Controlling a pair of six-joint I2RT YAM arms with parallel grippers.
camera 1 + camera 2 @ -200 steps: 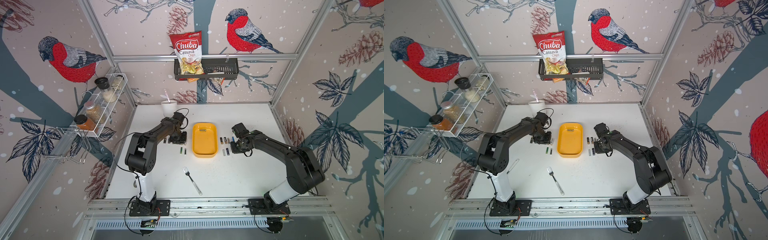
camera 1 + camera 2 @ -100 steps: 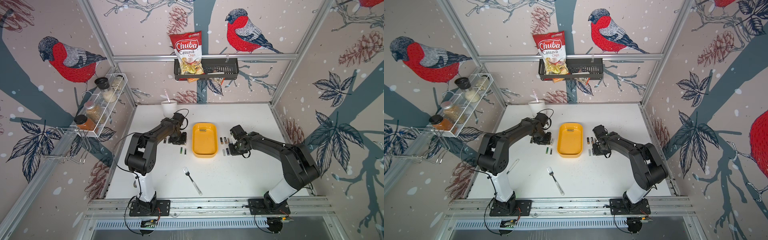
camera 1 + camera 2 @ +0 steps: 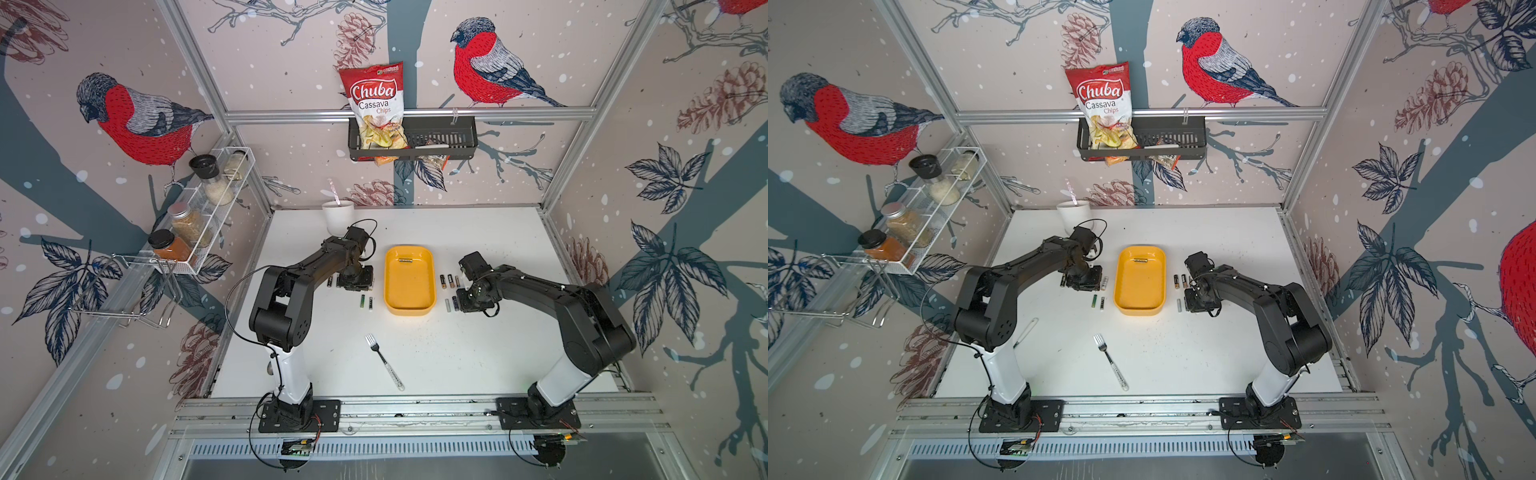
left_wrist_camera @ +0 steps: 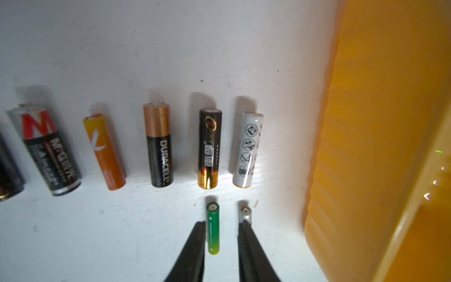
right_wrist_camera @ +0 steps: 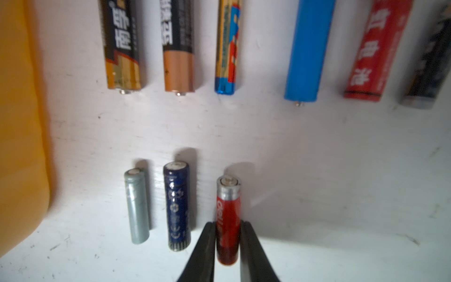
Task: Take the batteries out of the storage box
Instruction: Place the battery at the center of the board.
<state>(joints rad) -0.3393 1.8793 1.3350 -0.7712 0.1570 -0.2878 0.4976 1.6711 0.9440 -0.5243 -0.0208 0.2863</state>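
The yellow storage box lies mid-table in both top views, with one battery at its far end. Several more batteries lie in rows on the table on both sides of the storage box. My left gripper hovers open left of the box. A green battery lies on the table in its gap, ungripped, and a silver one sits by the other finger. My right gripper is part open around a red battery, beside a dark blue one and a grey one.
A fork lies nearer the front edge. A white mug stands at the back behind my left arm. A wire spice rack hangs on the left wall. A black basket with a chips bag hangs on the back wall.
My right arm has lowered slightly toward the table with its gripper still part open. The left arm has not moved.
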